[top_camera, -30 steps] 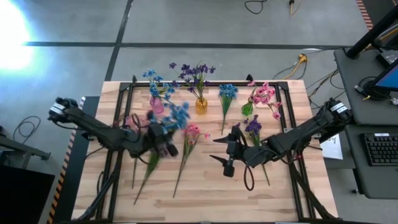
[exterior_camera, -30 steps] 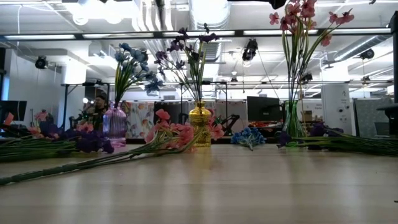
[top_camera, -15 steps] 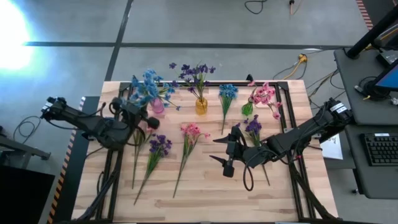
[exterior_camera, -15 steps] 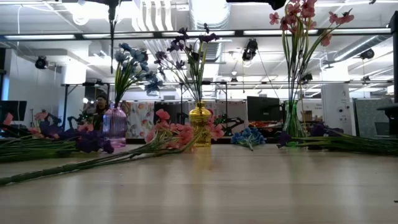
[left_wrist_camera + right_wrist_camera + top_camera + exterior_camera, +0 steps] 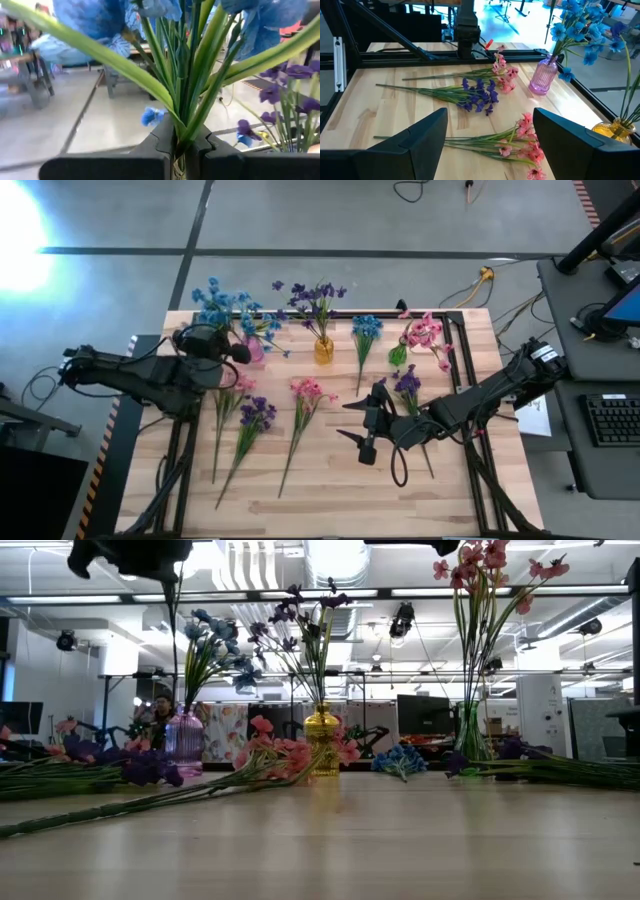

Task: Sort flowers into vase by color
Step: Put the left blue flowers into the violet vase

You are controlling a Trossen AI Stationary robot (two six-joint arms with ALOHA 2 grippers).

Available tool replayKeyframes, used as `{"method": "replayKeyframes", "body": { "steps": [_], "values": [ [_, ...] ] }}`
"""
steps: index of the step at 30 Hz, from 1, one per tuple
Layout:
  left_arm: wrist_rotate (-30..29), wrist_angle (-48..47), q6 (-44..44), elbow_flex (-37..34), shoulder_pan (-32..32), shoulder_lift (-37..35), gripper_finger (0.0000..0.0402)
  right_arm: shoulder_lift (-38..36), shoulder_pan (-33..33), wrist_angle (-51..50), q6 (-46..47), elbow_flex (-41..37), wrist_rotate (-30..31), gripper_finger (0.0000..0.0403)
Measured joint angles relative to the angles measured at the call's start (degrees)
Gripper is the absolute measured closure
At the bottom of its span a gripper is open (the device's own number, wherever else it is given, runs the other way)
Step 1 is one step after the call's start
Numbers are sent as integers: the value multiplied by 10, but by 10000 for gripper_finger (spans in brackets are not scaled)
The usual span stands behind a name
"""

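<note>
On my overhead feed the left gripper (image 5: 238,352) sits over the counter's (image 5: 330,490) far left corner, just beside the ribbed pink glass vase (image 5: 253,349), with the bright blue artificial sprig (image 5: 213,304) fanning out beyond it. The left wrist camera gives me what the overhead cannot: the left gripper (image 5: 176,150) is clamped tight on the bunched green stems of that blue sprig (image 5: 95,20), which rise straight out from between its fingers (image 5: 160,142). From counter height I only catch the dark underside of that arm at the top left, a thin stem hanging down from it toward the pink vase (image 5: 184,740).

Lying flat on the wood just right of the left arm are a dark purple sprig (image 5: 256,414) and a pink sprig (image 5: 308,392). The amber glass vase (image 5: 323,349) holds purple blossoms, another blue sprig (image 5: 366,327) lies next to it, and the green glass vase (image 5: 398,354) holds pink ones.

The right gripper (image 5: 357,423) waits over mid-counter with its fingers spread wide and nothing between them; a second purple sprig (image 5: 407,384) lies just beside its arm. The right wrist view shows the gripper's fingers (image 5: 420,137) apart above the pink sprig (image 5: 525,137).
</note>
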Motion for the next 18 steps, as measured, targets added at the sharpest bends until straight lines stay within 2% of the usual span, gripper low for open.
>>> {"method": "replayKeyframes", "body": {
  "steps": [4, 10, 18],
  "values": [
    [2, -55, -67, 0, 32, 1, 401, 0, 0, 0, 0, 0, 0, 116],
    [4, -62, -75, 0, 78, -2, 401, 0, 0, 0, 0, 0, 0, 113],
    [65, -59, -78, 0, 137, -3, 401, 0, 0, 0, 0, 0, 0, 116]
  ]
}}
